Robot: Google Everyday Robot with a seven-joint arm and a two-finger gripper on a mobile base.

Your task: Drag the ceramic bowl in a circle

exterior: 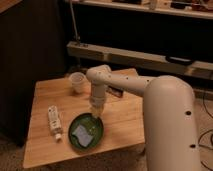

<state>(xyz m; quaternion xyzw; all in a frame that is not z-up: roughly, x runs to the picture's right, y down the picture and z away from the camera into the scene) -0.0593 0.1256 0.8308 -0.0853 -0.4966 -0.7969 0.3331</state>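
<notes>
Surface: wooden table (45, 145), pale floor around it.
Bowl: the ceramic bowl (86, 133) sits near the table's front edge, a pale patch inside.
Gripper: gripper (95, 116) reaches down onto the bowl's far rim; whether it is spread or closed, I cannot tell.
Bottle: white bottle (54, 121) lies just left of the bowl.
Cup: small white cup (77, 81) stands farther back.
Background: long shelf (140, 56) against the dark wall.

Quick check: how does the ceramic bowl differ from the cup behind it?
The ceramic bowl is wide, shallow, dark green; the cup is small, taller, translucent white. The gripper sits at the bowl's rim; the cup stands apart, untouched. Both rest upright on the wooden table.
</notes>
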